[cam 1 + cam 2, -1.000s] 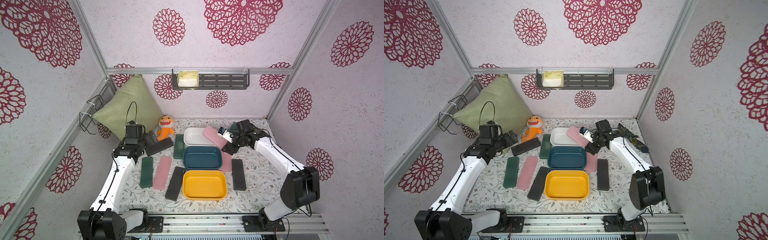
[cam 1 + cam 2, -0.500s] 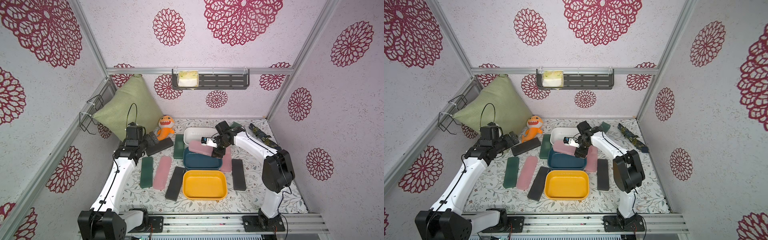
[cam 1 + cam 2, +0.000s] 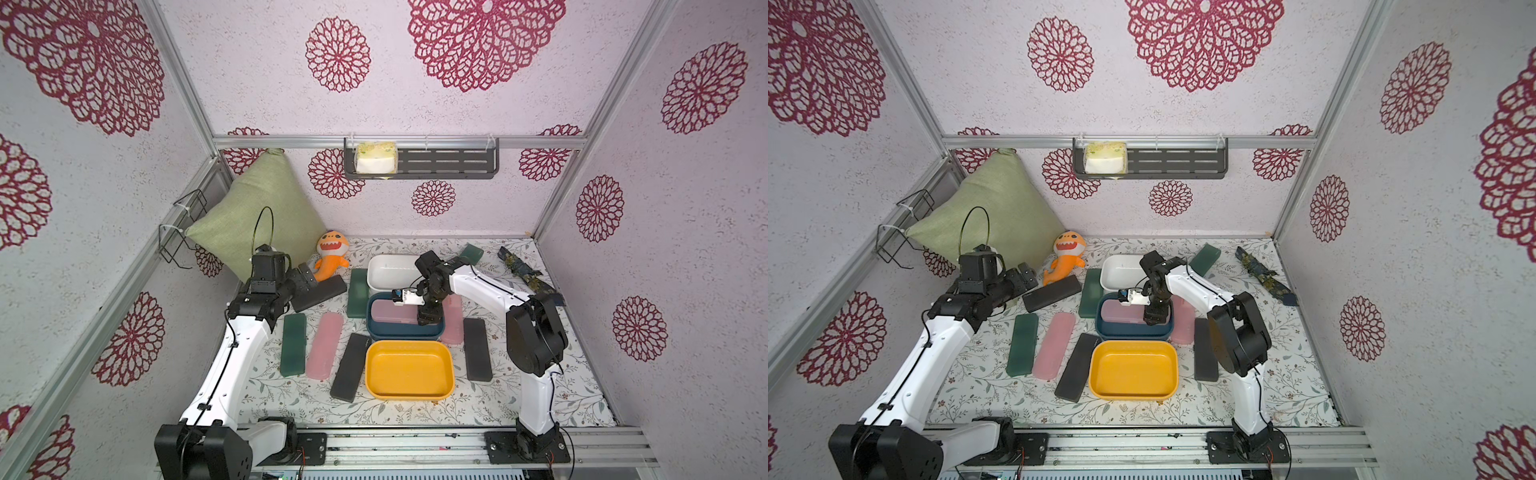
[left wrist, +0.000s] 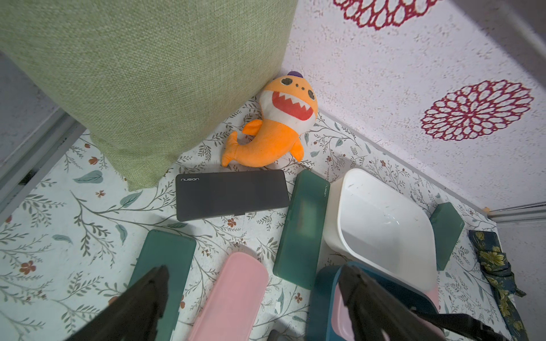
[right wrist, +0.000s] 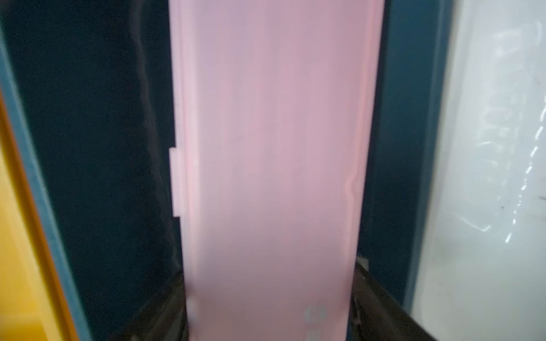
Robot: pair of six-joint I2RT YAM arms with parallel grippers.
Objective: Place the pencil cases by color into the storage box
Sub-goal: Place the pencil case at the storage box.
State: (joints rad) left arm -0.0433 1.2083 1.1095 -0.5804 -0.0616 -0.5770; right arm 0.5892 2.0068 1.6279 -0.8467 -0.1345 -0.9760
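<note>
Pink pencil case (image 3: pixel 390 311), pinched in my right claw (image 3: pixel 428 319), now down inside blue bin (image 3: pixel 403 335); release due; left claw (image 3: pixel 307 282) spread, empty

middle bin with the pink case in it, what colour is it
The middle bin, around the pink case, is dark teal blue; clearest in a top view.

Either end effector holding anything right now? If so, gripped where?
Right end effector grips a pink pencil case by one short end, across its width, inside the blue bin. Left end effector is open, holding nothing.
</note>
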